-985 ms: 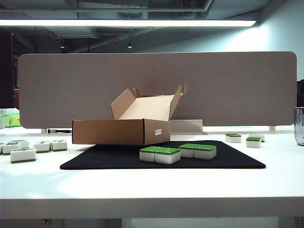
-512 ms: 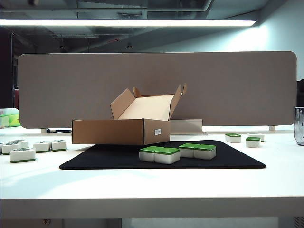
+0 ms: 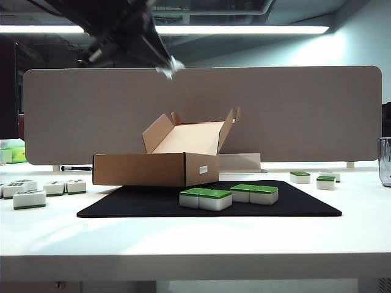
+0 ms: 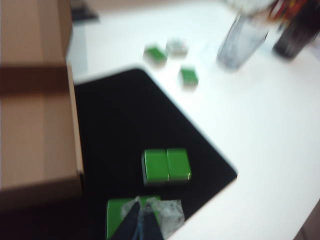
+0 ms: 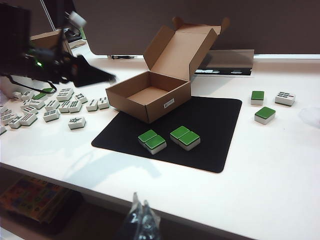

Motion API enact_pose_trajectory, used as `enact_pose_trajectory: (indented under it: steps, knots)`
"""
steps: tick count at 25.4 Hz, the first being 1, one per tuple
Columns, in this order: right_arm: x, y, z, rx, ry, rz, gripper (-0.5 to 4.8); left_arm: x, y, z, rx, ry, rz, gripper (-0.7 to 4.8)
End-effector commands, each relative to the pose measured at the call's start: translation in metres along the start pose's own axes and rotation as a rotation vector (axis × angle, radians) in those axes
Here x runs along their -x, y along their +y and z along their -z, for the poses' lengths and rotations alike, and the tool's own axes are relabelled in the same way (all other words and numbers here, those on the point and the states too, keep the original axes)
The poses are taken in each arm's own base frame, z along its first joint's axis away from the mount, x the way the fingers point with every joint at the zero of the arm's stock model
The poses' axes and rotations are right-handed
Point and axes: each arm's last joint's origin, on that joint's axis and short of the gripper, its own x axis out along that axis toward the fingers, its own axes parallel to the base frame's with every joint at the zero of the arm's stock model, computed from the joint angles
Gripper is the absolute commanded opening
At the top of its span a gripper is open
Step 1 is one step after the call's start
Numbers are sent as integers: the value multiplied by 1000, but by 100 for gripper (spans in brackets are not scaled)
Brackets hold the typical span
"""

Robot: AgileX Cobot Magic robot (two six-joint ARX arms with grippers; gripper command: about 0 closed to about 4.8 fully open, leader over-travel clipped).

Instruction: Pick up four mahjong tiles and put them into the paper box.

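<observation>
Four green-topped mahjong tiles lie in two pairs on the black mat (image 3: 293, 204): one pair (image 3: 206, 198) nearer the front, the other pair (image 3: 254, 193) to its right. The open paper box (image 3: 156, 169) stands on the mat's back left, lid up and nothing visible inside (image 5: 150, 95). My left gripper (image 3: 171, 66) hangs shut and empty high above the box. In the blurred left wrist view its tips (image 4: 145, 205) sit over one pair (image 4: 117, 217), with the other pair (image 4: 166, 166) beyond. My right gripper (image 5: 141, 210) is shut and empty, off the table's front edge.
Loose green-topped tiles (image 3: 299, 177) (image 3: 325, 182) lie off the mat at the right, near a clear glass (image 3: 385, 162). Several white-faced tiles (image 3: 29, 198) lie at the left. A grey partition (image 3: 305, 110) closes the back.
My left arm has swung into the exterior view from the upper left and now hangs above the box. The tiles, the box and the right arm have not moved.
</observation>
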Motion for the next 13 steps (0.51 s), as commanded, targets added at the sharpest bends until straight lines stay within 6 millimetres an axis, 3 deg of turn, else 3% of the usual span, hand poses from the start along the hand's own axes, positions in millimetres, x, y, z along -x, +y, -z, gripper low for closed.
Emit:
enact_pose_trajectory:
  steps: [1,6,13]
  knots:
    - [3,1,1,13,-22,0,-1,-14,-9,-1,-42,103,-26,-6]
    - [3,1,1,13,-22,-1,-1,-55,-27,-5,-79,229,-14,-6]
    - [3,1,2,7,-9,0,-1,-87,-28,-13,-67,428,-77,-6]
